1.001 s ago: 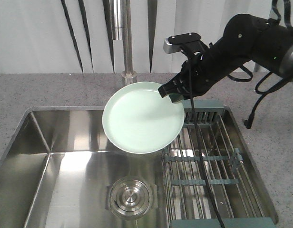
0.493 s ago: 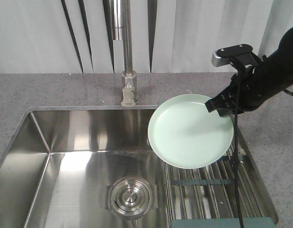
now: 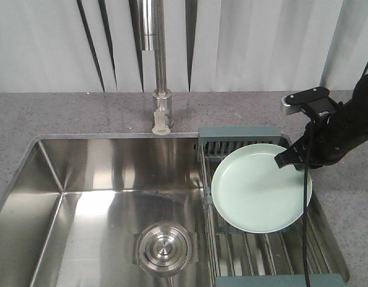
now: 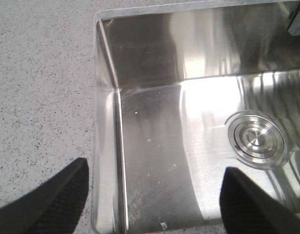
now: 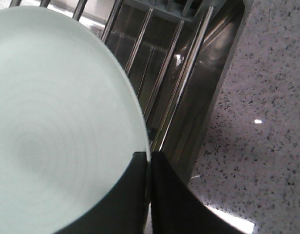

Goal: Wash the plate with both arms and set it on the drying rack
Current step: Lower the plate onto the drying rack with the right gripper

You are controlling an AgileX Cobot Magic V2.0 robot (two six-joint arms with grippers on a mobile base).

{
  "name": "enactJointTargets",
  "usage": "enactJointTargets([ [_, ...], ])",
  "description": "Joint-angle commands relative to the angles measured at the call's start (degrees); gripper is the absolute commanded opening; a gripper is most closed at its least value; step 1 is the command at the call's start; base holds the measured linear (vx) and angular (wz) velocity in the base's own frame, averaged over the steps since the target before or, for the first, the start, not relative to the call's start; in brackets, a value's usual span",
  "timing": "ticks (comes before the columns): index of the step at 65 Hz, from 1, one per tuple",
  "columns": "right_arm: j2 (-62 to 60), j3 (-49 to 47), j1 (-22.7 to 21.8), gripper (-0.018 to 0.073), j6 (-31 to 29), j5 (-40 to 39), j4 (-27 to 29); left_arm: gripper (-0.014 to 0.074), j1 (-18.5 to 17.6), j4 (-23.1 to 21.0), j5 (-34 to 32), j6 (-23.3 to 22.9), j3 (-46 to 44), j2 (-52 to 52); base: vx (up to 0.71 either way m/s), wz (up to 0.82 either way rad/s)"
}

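Plate (image 3: 260,188) sits over the rack (image 3: 238,133) at the right end of the sink (image 3: 82,173), tilted, with its hollow face turned toward the front camera. Its upper edge overlaps the rack's slotted end section and its lower edge lies across the rods. Cannot tell whether it touches the rods. Right gripper (image 3: 290,158) is clamped on the plate's upper right rim. In the wrist view both black fingers (image 5: 135,195) press together on the rim edge, one on the face and one behind, with the gripper (image 5: 149,161) over the rack's rods (image 5: 164,73) and the speckled counter (image 5: 257,97) just beyond. Plate face (image 5: 52,122) fills the left of that view, pale green and unmarked. Right arm (image 3: 351,122) reaches in from the right edge over the counter, with a grey box (image 3: 303,100) at the wrist and a black cable (image 3: 304,227) hanging down across the plate's right edge and the rack. Left gripper (image 4: 156,168) is spread wide with nothing between the fingers. It hangs above the sink's left near corner, with one finger (image 4: 47,195) over the counter (image 4: 38,83) and the other over the basin floor (image 4: 155,136). Drain (image 4: 257,139) is to its right. In the front view the drain (image 3: 163,248) lies left of the rack. Faucet (image 3: 162,89) stands at the back rim, well apart from the plate.
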Motion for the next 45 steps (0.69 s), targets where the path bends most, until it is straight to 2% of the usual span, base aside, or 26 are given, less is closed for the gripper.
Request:
enactJointTargets([
  [1, -0.6, -1.2, -0.2, -0.0004, -0.2, -2.7, -0.9, 0.052, 0.0, -0.6, -3.3, -0.4, -1.4, 0.4, 0.0, 0.0],
  [10, 2.1, -1.2, -0.2, -0.0001, 0.0, -2.7, -3.4, 0.052, 0.0, -0.6, -3.3, -0.4, -1.4, 0.4, 0.0, 0.0],
  [19, 3.3, -1.2, -0.2, 0.0032, 2.8, -2.2, -4.5, 0.052, 0.0, -0.6, -3.3, -0.4, -1.4, 0.4, 0.0, 0.0],
  [23, 3.3, -1.2, -0.2, 0.0076, 2.8, -1.7, -4.5, 0.052, 0.0, -0.6, -3.3, -0.4, -1.4, 0.4, 0.0, 0.0],
  [36, 1.4, -1.2, 0.0, 0.0301, 4.5, 0.0, -4.6, 0.052, 0.0, -0.6, -3.3, -0.4, -1.4, 0.4, 0.0, 0.0],
  [45, -2.5, -1.2, 0.0, 0.0376, 7.0, 0.5, -4.4, 0.052, 0.0, -0.6, -3.3, -0.4, -1.4, 0.4, 0.0, 0.0],
])
